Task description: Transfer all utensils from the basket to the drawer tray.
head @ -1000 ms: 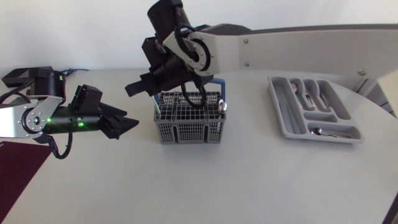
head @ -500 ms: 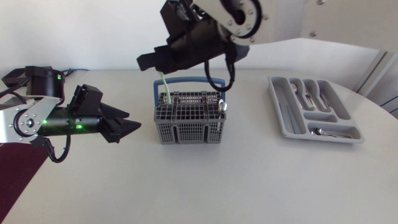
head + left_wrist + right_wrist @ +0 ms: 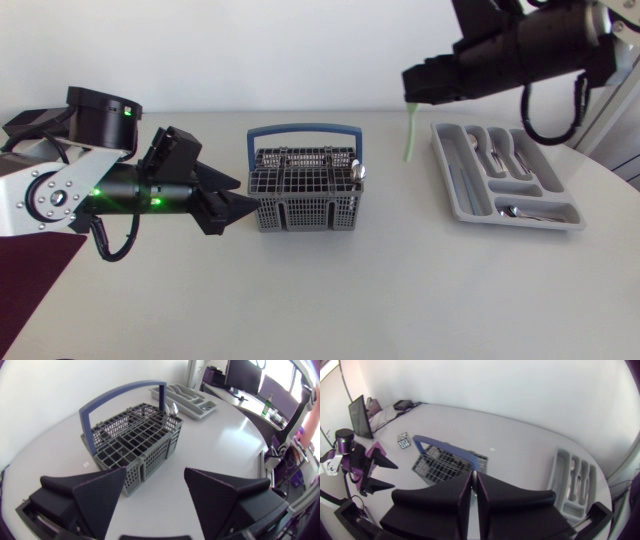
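Observation:
The grey wire basket (image 3: 305,192) with a blue handle stands mid-table, and a metal spoon (image 3: 360,172) sticks up at its right end. My left gripper (image 3: 248,197) is open, its tips just beside the basket's left wall; in the left wrist view the basket (image 3: 135,440) lies ahead of the open gripper (image 3: 155,490). My right gripper (image 3: 412,90) hangs high, left of the grey drawer tray (image 3: 455,190), shut on a pale green utensil (image 3: 408,135) that dangles below it. The right wrist view shows the right gripper (image 3: 474,485) pressed together above the basket (image 3: 447,462) and the tray (image 3: 572,482).
Several metal utensils (image 3: 500,155) lie in the tray's compartments. A dark maroon mat (image 3: 25,280) covers the table's front left corner. The table's edge curves close behind the tray on the right.
My right arm lifted the green utensil out of the basket and carried it right, up to the tray's left edge. My left gripper moved right, closer to the basket.

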